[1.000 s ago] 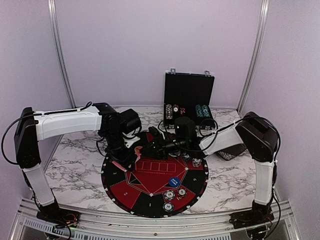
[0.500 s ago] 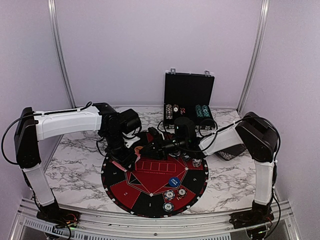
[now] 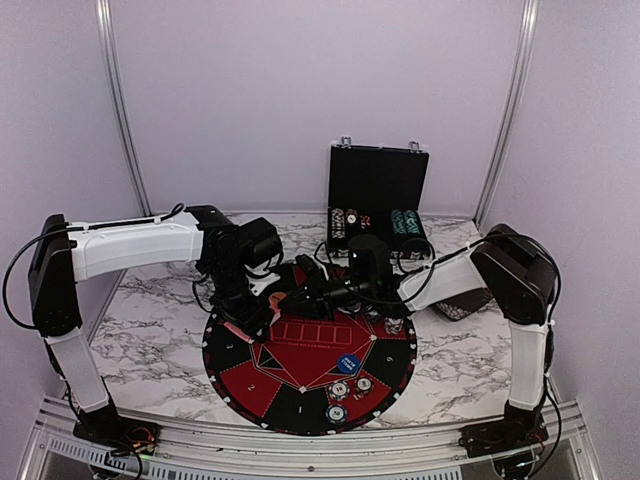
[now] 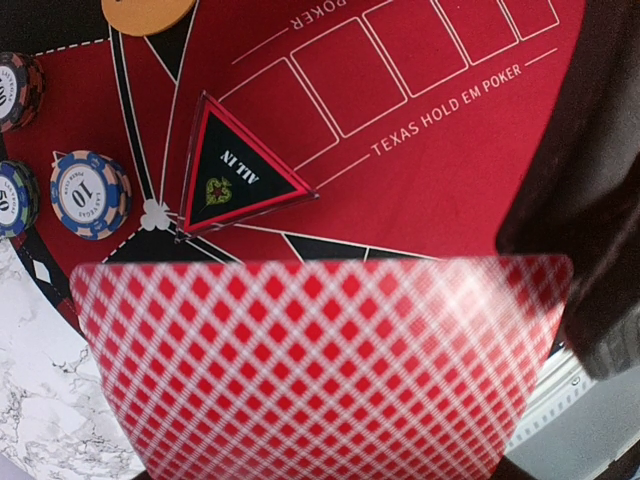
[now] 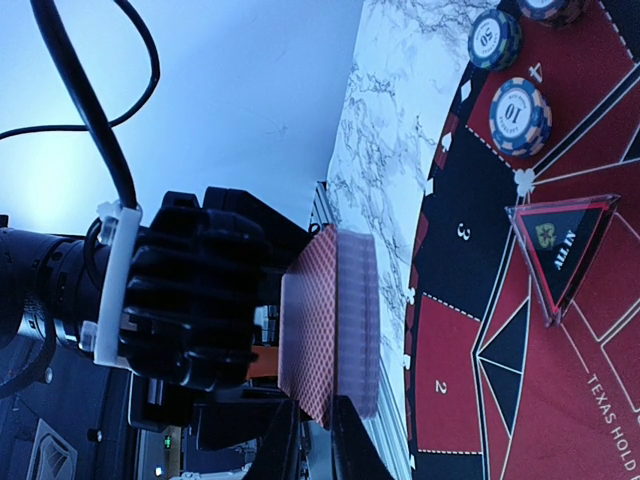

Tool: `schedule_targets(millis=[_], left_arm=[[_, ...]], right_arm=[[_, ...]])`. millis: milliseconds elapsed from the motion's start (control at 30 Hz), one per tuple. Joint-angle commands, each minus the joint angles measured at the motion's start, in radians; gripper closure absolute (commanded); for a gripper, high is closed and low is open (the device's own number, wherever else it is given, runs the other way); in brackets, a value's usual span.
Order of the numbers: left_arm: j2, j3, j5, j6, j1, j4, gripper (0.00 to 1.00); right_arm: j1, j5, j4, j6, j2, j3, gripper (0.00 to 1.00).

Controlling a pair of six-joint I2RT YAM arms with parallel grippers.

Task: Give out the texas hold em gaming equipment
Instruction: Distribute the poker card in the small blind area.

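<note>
My left gripper [image 3: 250, 305] hangs over the mat's left rim, shut on a deck of red-backed playing cards [image 4: 320, 370] that hides its fingers in the left wrist view. From the right wrist view the deck [image 5: 340, 320] stands on edge in front of the left gripper [image 5: 190, 300]. My right gripper [image 5: 312, 425] has its two fingers closed on either side of the front card's lower edge. White-and-blue chips [image 4: 90, 193] lie on the mat [image 4: 430, 180] next to the "ALL IN" triangle [image 4: 235, 175]. An orange disc [image 4: 148, 12] is at the top edge.
The round red-and-black mat [image 3: 250, 385] carries a blue disc [image 3: 349, 364] and chips [image 3: 340, 390] near its front. An open black case [image 3: 378, 200] with rows of chips stands at the back. A dark square dish [image 3: 465, 303] lies at the right, under the right arm.
The right gripper's fingers have narrowed onto the card's edge. Both arms otherwise stay where they were.
</note>
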Motion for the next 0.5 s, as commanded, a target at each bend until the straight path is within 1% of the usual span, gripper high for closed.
schedule_targets(millis=[0,467], left_arm=[[-0.018,0.001,0.011,0.011,0.006,0.009,0.45],[-0.027,-0.008,0.014,0.015,0.006,0.008,0.45]], right_arm=[[0.013,0.004,0.010,0.000,0.016,0.029,0.90],[0.006,0.008,0.000,-0.002,0.013,0.032,0.99]])
